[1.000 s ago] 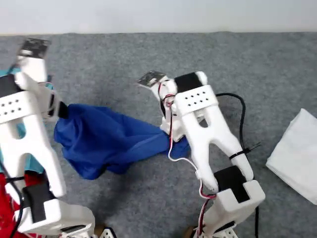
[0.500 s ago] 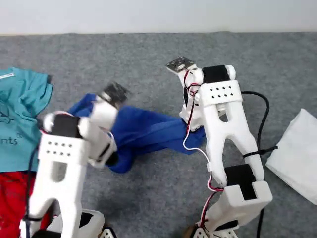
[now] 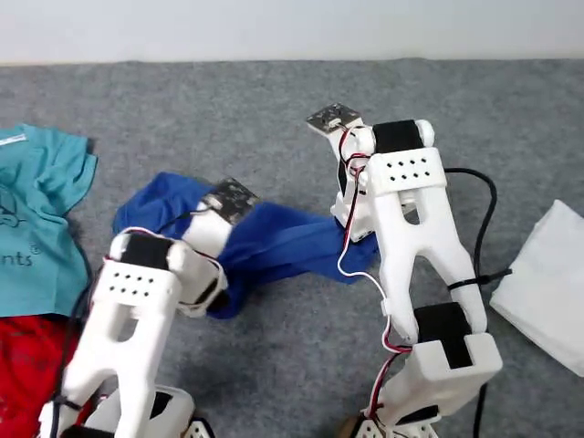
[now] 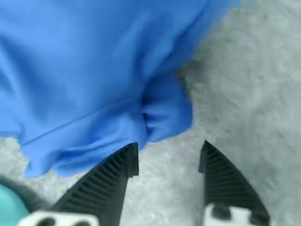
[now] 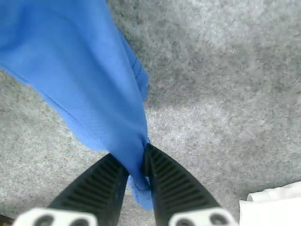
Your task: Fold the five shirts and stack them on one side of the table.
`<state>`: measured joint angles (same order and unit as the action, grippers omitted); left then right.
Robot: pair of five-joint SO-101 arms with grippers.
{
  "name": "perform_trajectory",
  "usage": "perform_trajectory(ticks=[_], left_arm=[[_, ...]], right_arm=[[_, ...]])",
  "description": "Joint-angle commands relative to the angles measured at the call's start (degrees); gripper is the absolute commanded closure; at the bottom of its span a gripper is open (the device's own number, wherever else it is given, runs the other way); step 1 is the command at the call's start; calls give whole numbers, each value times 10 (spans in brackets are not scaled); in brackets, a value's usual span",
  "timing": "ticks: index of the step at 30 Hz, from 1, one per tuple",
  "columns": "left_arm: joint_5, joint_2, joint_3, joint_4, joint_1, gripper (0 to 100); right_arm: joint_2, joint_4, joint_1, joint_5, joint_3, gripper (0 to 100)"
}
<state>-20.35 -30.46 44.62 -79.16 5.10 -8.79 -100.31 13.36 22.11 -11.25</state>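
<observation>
**Right wrist view: blue shirt pinched at one end, spreading judged the step in hand**

The right gripper (image 5: 136, 157) is seen pressed together on a bunched edge of the blue shirt (image 5: 80, 61), whose cloth trails away over the grey desk (image 5: 211, 70). The left gripper (image 4: 169, 146) is spread and empty, held just over a crumpled lobe of the same shirt.

The shirt is judged to need flattening before any fold. A hem or corner opposite the pinched end should be taken, not the middle lump. The cloth should then be drawn taut between both grippers so that no creases are folded in.

In the high view the blue shirt lies rumpled mid-desk. A teal shirt (image 3: 36, 228) and a red shirt (image 3: 27, 356) lie at the left edge, and a folded white shirt (image 3: 547, 283) at the right edge.

White print and a small neck label (image 3: 11, 139) are seen on the teal shirt. Both are cut off at the edge, and only the letters "nts" can be read.
</observation>
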Motion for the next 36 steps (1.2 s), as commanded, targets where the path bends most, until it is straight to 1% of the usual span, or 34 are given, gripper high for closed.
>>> perform_trajectory(ticks=[1,4,7,12,21,27,33,36], left_arm=[[-33,-14,0,31,-55,756],[-55,5,0,47,-83,756],[-68,55,-5,66,-96,756],[-67,120,-7,102,-94,757],[-66,135,-19,104,-94,758],[-67,192,-30,106,-94,816],[-65,258,-77,108,-98,824],[-65,275,-99,108,-96,880]], right_arm=[[31,-15,-5,-8,-30,988],[31,-15,-5,-8,-29,988],[31,-15,-5,-8,-29,988],[31,-15,-5,-8,-29,988],[32,-15,-5,-8,-29,988],[36,-15,-5,-8,-29,988],[36,-15,-7,-8,-29,988],[36,-15,-7,-7,-29,988]])
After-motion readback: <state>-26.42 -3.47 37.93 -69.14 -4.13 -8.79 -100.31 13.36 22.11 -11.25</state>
